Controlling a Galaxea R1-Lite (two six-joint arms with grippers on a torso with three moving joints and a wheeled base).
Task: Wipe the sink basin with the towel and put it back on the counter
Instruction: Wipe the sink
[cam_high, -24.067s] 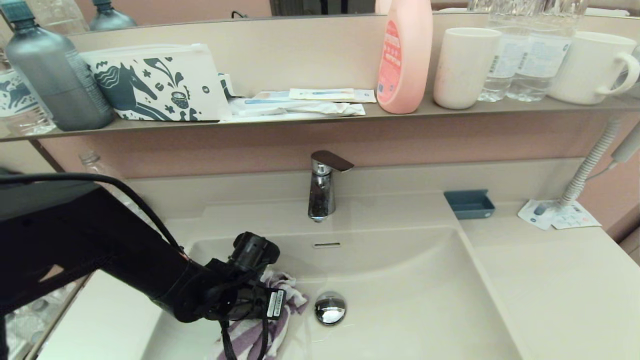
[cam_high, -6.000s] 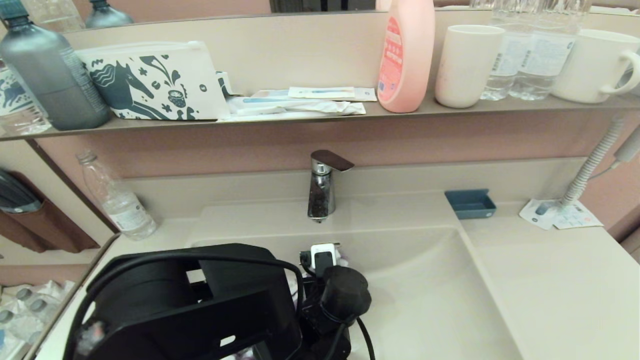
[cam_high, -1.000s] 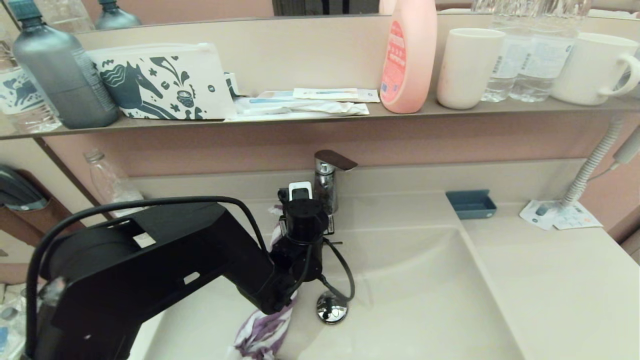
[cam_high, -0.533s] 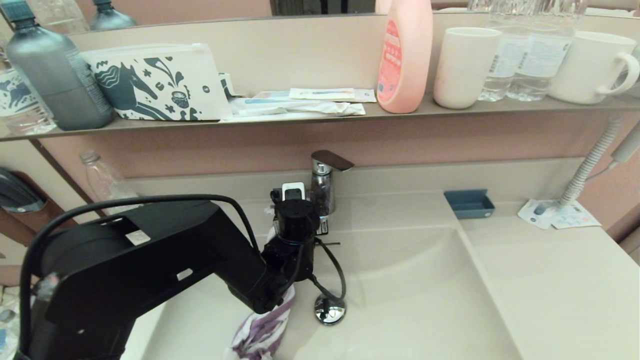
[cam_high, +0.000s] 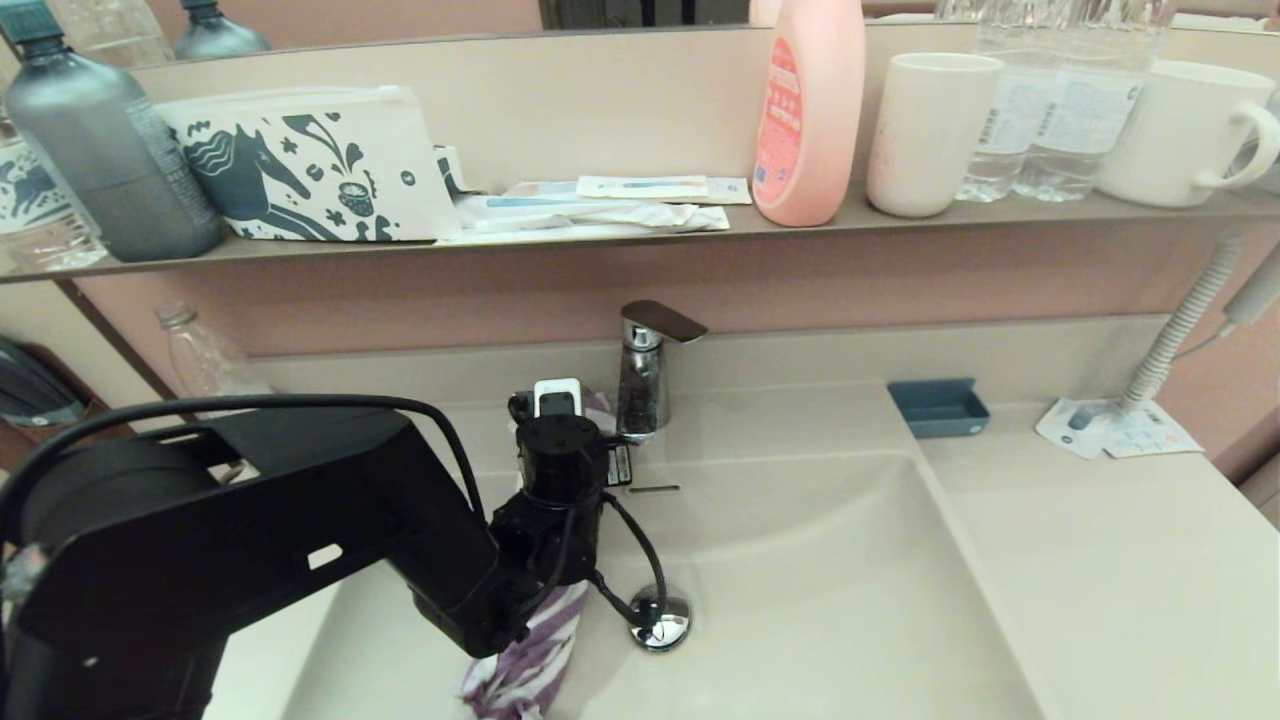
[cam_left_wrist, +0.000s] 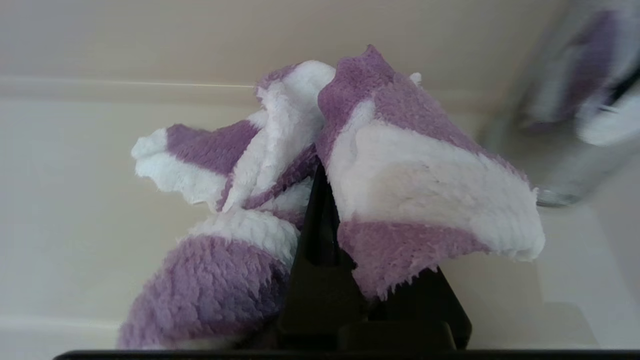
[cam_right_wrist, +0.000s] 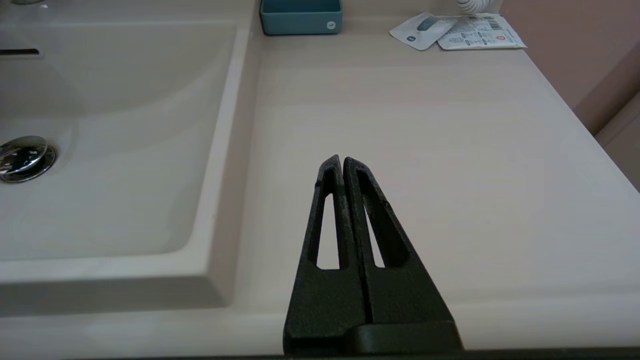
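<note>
The purple and white striped towel (cam_high: 530, 655) hangs from my left gripper (cam_left_wrist: 320, 187), which is shut on it. One towel end bunches over the black fingers (cam_left_wrist: 312, 250); in the head view this end (cam_high: 600, 404) shows beside the faucet. The rest trails down into the beige sink basin (cam_high: 830, 570), left of the chrome drain plug (cam_high: 660, 622). The left wrist is over the basin's back rim, just left of the faucet (cam_high: 643, 375). My right gripper (cam_right_wrist: 343, 160) is shut and empty, low over the counter (cam_right_wrist: 425, 125) right of the basin.
A small blue tray (cam_high: 938, 407) and paper sachets (cam_high: 1115, 430) lie at the counter's back right. A clear bottle (cam_high: 195, 350) stands at the back left. The shelf (cam_high: 620, 240) above carries bottles, cups and a horse-print pouch (cam_high: 310, 165).
My left arm has carried the held towel up and back to the basin's back rim, beside the faucet. The hanging end follows. The right arm has not moved.
</note>
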